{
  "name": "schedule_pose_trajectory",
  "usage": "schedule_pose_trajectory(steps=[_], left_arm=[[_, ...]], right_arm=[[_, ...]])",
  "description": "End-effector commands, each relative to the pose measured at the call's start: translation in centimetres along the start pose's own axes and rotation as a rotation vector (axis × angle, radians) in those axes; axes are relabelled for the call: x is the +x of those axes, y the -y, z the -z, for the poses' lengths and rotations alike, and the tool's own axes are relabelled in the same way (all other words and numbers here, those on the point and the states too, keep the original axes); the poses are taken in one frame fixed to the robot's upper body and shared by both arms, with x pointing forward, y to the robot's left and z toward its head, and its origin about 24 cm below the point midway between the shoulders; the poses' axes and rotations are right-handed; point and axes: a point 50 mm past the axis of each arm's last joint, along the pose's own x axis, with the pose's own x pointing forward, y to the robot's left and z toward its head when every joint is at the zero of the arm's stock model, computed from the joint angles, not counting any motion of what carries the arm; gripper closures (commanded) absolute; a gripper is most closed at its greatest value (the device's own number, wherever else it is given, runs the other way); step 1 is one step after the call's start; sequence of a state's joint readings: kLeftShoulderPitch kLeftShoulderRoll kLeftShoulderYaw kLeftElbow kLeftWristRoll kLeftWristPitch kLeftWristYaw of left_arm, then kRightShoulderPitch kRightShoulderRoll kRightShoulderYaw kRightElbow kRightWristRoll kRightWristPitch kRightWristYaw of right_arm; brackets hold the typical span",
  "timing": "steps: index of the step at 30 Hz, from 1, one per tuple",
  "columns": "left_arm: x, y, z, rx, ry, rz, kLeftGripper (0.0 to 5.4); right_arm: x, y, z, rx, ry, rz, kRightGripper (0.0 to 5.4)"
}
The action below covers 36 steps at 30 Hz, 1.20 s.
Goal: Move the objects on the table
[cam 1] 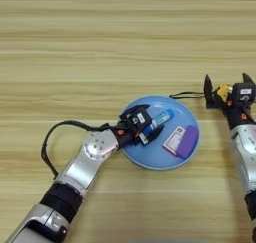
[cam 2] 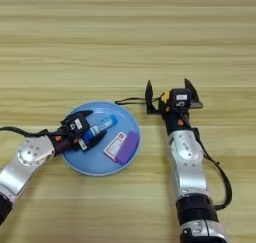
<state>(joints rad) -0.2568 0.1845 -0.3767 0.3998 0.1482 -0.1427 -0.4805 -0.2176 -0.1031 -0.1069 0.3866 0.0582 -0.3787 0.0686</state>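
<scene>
Straddling blue tube (cam 1: 161,120) on plate (cam 1: 150,159), left tool (cam 1: 141,123) fingers apart; right tool (cam 2: 170,98) spread around tape measure (cam 2: 164,97) just beyond plate's right rim — cord (cam 2: 131,100) may snag.

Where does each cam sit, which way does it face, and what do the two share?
Left eye view: head, looking down on the table; left gripper at the blue tube over the plate; right arm cut at the picture's right edge.
Right eye view: same head, same direction, reaching further right; right gripper around the yellow tape measure.
Shared: plate, purple block, card, both arms.
</scene>
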Motion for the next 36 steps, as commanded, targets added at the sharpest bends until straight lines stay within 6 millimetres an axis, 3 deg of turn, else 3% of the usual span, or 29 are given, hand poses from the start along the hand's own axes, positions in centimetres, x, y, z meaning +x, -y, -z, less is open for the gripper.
schedule_pose_trajectory(steps=[1, 18, 26, 36], left_arm=[[-0.8, 0.7, 2.6, -0.021, -0.124, 0.027, 2.27], [-0.7, 0.5, 2.8, -0.04, -0.122, 0.006, 4.0], [-0.6, 0.3, 2.6, -0.064, -0.098, -0.012, 4.03], [-0.4, -1.8, 0.0, -0.189, 0.065, -0.149, 4.03]], right_arm=[[-0.1, -0.2, 0.0, 0.001, -0.008, 0.006, 0.0], [-0.1, -0.1, 0.0, 0.0, -0.009, 0.007, 0.0], [-0.1, 0.0, 0.0, 0.0, -0.009, 0.009, 0.0], [-0.2, 0.2, 0.0, -0.002, -0.011, 0.009, 0.0]])
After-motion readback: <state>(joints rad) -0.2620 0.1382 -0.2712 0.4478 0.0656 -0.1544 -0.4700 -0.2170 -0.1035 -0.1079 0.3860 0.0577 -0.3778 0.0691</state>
